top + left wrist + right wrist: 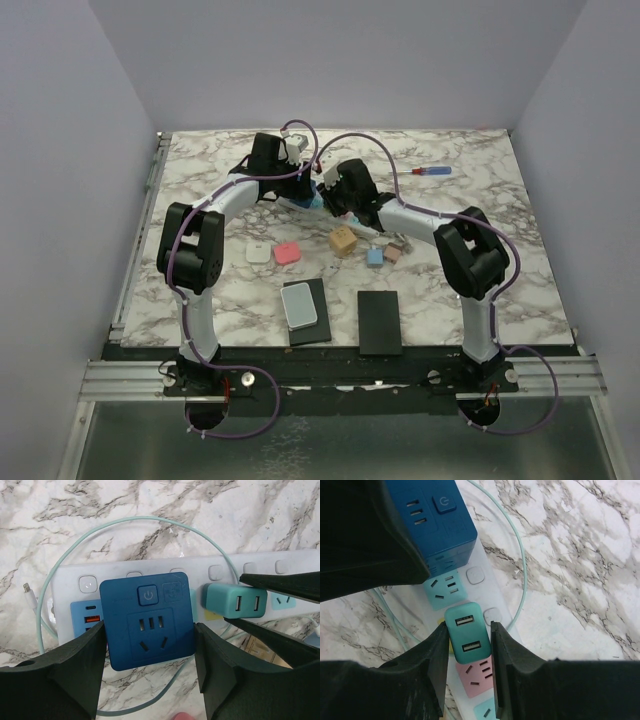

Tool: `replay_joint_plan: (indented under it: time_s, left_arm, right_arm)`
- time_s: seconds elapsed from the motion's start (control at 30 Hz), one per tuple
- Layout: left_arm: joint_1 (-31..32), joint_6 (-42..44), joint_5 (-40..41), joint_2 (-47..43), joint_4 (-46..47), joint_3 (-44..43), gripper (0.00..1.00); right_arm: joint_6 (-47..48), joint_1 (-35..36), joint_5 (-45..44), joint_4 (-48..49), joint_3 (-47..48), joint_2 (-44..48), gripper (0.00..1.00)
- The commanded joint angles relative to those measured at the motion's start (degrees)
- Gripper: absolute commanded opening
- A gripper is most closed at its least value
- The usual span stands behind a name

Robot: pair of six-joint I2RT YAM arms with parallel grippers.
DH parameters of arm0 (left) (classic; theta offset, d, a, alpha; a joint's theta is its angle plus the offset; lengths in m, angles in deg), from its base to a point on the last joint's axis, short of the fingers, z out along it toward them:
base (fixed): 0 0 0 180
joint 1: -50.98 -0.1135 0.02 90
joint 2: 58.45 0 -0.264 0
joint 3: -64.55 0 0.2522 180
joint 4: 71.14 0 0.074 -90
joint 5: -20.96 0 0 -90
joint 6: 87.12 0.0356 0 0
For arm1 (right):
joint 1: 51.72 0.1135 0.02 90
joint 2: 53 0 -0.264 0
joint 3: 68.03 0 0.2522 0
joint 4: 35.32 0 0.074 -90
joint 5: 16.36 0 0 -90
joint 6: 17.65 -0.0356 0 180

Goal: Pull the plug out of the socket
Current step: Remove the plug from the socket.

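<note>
The socket (150,567), a long white power strip with a row of pastel outlet faces, is lying flat on a white marbled surface (480,210), and both arms are reaching over it. A dark blue adapter block (147,620), with a power button and its own outlet holes, is sitting on the socket near its USB end. The left hand (149,645) is gripping this block, its two black fingers (75,665) pressing against opposite sides. Further along the socket, past one bare teal outlet face (442,587), a small teal plug (467,635) with two USB ports is standing in the strip. The right hand (470,645) is closed on this teal plug, one finger touching each side. A pink outlet face (480,672) is showing on the socket just beyond the plug. A thin pale green cable (55,580) is looping around the socket, its white connector tip (29,594) lying beside the USB end. On the robot's side of the socket, a wooden cube (343,241) close to it and, farther off, a pink square (287,253), a white square (257,253) and a black mat (380,322) are resting. To the socket's right, a small red and blue tool (430,171) is lying.
</note>
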Motion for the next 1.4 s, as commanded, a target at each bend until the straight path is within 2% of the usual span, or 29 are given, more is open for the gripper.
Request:
replay_joint_plan:
  time_s: [0.0,0.27,0.4,0.87,1.37]
  left_arm:
    - [0.84,-1.96,-0.06,2.32,-5.35,0.22,0.09]
    - [0.77,-1.93,-0.06,2.25,-5.38,0.30,0.09]
    - [0.76,-1.88,-0.23,2.31,-5.43,0.30,0.09]
    - [0.81,-1.02,0.27,3.01,-6.44,-0.05,0.08]
    - [0.76,-1.09,0.05,3.32,-6.76,-0.31,0.08]
  right_arm:
    - [1.10,2.72,-3.36,4.24,-3.39,3.24,0.01]
    - [4.09,3.96,-6.97,5.96,-4.35,4.21,0.01]
    - [3.77,3.66,-7.59,3.34,-1.75,3.47,0.01]
    - [-7.17,-4.55,4.92,-6.39,7.48,-0.69,0.01]
    - [-5.47,-4.10,4.16,-3.88,4.45,0.40,0.01]
